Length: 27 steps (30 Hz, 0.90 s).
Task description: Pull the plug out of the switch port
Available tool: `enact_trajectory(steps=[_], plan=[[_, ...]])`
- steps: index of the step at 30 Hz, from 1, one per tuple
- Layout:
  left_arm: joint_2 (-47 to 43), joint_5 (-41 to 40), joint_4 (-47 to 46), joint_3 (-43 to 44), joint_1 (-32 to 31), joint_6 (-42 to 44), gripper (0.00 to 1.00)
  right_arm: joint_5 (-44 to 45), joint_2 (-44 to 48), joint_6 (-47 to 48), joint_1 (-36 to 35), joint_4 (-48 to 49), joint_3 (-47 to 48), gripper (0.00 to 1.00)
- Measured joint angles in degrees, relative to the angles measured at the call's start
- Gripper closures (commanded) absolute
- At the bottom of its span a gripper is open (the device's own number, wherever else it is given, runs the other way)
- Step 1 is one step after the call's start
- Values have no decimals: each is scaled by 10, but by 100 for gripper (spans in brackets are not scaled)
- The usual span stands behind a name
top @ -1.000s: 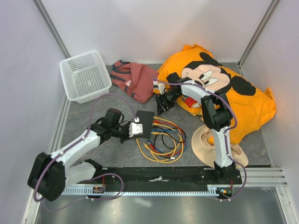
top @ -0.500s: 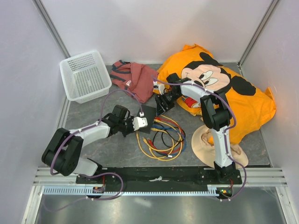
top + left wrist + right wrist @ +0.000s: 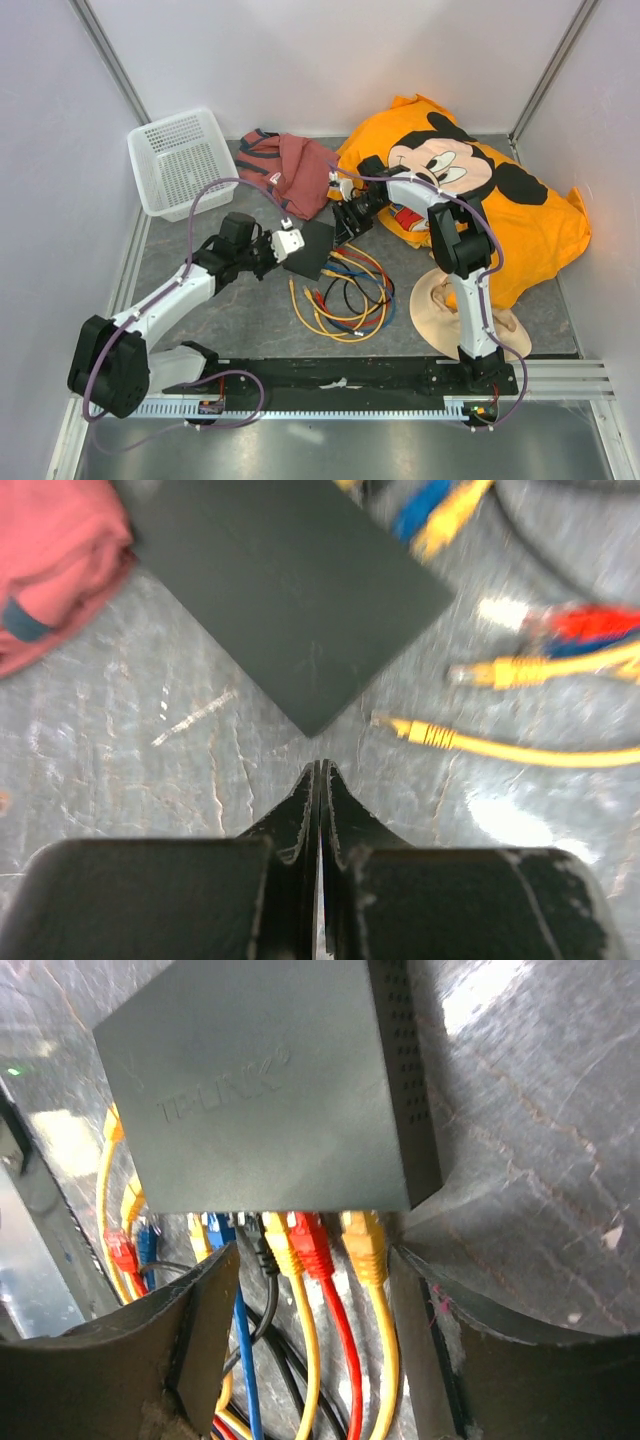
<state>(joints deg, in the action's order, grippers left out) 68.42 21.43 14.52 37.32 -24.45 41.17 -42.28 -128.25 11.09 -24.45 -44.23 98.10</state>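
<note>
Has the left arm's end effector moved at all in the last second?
Yes. The left end effector has shifted away from the black base rail at the near edge, toward the white perforated plastic basket.

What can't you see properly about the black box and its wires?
Top view: sockets on the switch, too small to count.
Left wrist view: cables at the top edge, blurred and cut off.
Right wrist view: leftmost plugs, partly behind the right gripper finger.
</note>
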Motion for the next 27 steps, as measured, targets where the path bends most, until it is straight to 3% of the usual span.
enact_trajectory(steps=[3,9,14,27], plan=[[4,15,16,37,0,-56,98,-20,-17,-13,7,0,15,34],[104,50,20,148,0,-182,98,-56,-37,-42,23,0,29,34],[172,86,12,169,0,-268,98,-61,-46,-63,36,5,35,38],[286,84,4,198,0,-336,98,-40,-51,-109,52,25,37,45]])
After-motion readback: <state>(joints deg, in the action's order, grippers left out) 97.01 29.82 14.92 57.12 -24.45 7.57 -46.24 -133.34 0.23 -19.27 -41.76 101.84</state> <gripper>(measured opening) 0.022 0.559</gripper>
